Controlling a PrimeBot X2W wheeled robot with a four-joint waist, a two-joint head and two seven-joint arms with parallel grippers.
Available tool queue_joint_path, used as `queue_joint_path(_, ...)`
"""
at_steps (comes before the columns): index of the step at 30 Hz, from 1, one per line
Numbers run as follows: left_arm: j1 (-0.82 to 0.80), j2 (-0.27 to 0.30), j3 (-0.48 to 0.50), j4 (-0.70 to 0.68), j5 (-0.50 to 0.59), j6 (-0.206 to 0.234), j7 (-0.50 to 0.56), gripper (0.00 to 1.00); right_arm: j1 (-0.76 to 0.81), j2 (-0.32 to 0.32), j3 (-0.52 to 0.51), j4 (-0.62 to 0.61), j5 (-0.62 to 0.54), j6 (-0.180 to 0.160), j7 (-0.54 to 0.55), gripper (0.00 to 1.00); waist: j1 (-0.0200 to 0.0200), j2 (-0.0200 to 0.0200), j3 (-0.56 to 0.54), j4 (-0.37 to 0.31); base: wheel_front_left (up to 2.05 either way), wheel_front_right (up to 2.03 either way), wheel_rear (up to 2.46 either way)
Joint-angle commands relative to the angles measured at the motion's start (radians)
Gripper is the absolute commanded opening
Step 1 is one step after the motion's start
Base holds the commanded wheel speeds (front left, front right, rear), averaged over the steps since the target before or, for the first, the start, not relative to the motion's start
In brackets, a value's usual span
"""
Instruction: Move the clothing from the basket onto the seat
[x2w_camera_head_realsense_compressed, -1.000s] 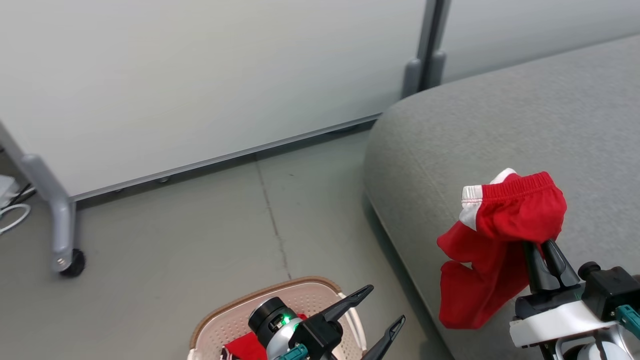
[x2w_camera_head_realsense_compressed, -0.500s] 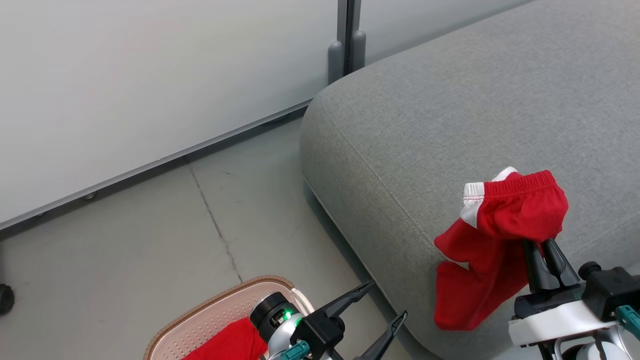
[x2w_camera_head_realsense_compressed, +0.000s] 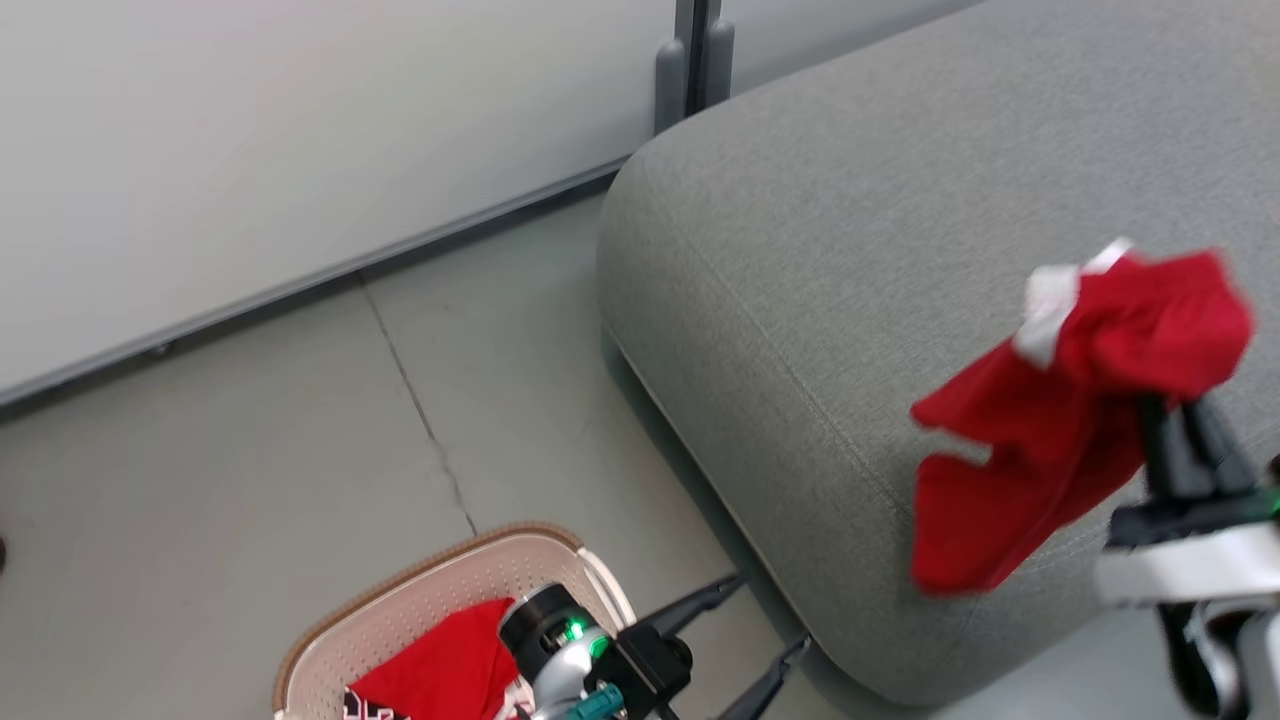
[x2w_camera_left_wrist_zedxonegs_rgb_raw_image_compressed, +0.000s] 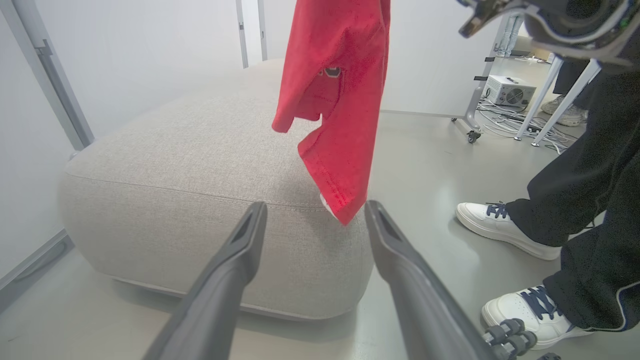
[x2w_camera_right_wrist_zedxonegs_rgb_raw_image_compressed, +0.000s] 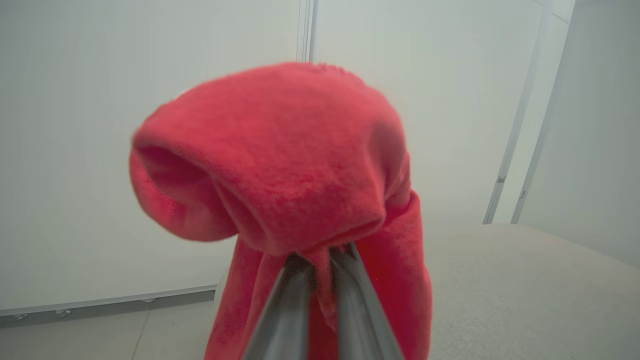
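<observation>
Clothing's red-and-white garment (x2w_camera_head_realsense_compressed: 1060, 420), clamped in the right tool (x2w_camera_head_realsense_compressed: 1172, 410), has swung farther over the seat (x2w_camera_head_realsense_compressed: 850, 250), nearly ready to drop; left tool (x2w_camera_head_realsense_compressed: 770, 610) gapes empty.

Jaws pinch the red garment (x2w_camera_right_wrist_zedxonegs_rgb_raw_image_compressed: 280, 160), bunched above them; grey seat (x2w_camera_right_wrist_zedxonegs_rgb_raw_image_compressed: 525, 290) lower right; pale wall (x2w_camera_right_wrist_zedxonegs_rgb_raw_image_compressed: 75, 125) behind.

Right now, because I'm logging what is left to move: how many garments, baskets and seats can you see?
Red garments: 2, the held garment in the right gripper with its jaws shut, and the second garment lying in the basket.
Basket: 1
Seat: 1
Total: 4
</observation>
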Motion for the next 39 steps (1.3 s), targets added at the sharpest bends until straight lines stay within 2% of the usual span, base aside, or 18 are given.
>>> queue_joint_path(1,-0.024,0.012,0.000,-0.001,0.007,-0.001,-0.001,1.00,-0.034,-0.013,-0.012,-0.010,0.009,0.001,-0.006,0.00,0.0000,-0.0001,0.041,0.012,0.00,0.00,0.00)
queue_joint_path(9,-0.094,0.096,-0.018,-0.004,0.014,-0.001,-0.001,1.00,-0.305,-0.125,-0.074,0.060,0.042,0.001,-0.006,0.00,0.0000,-0.0001,0.198,0.035,0.00,0.00,0.00)
queue_joint_path(14,-0.149,0.147,-0.042,-0.020,0.020,-0.001,-0.001,1.00,-0.474,-0.200,-0.110,0.179,0.053,0.001,-0.006,0.00,0.0000,-0.0001,0.299,0.065,0.00,0.00,0.00)
queue_joint_path(19,-0.193,0.179,-0.037,-0.038,0.027,-0.001,-0.001,1.00,-0.606,-0.246,-0.158,0.340,0.072,0.001,-0.006,0.00,0.0000,-0.0001,0.384,0.108,0.00,0.00,0.00)
queue_joint_path(28,-0.221,0.213,-0.044,-0.065,0.035,-0.001,-0.001,1.00,-0.787,-0.273,-0.270,0.647,0.141,0.001,-0.006,0.00,0.0000,-0.0001,0.461,0.169,0.00,0.00,0.00)
queue_joint_path(36,-0.234,0.213,-0.041,-0.077,0.041,-0.001,-0.001,1.00,-0.867,-0.287,-0.329,0.844,0.170,0.001,-0.006,0.00,0.0000,-0.0001,0.502,0.204,0.00,0.00,0.00)
queue_joint_path(39,-0.233,0.212,-0.038,-0.078,0.044,-0.001,-0.001,1.00,-0.881,-0.279,-0.316,0.953,0.182,0.001,0.002,0.00,0.0000,-0.0001,0.514,0.211,0.00,0.00,0.00)
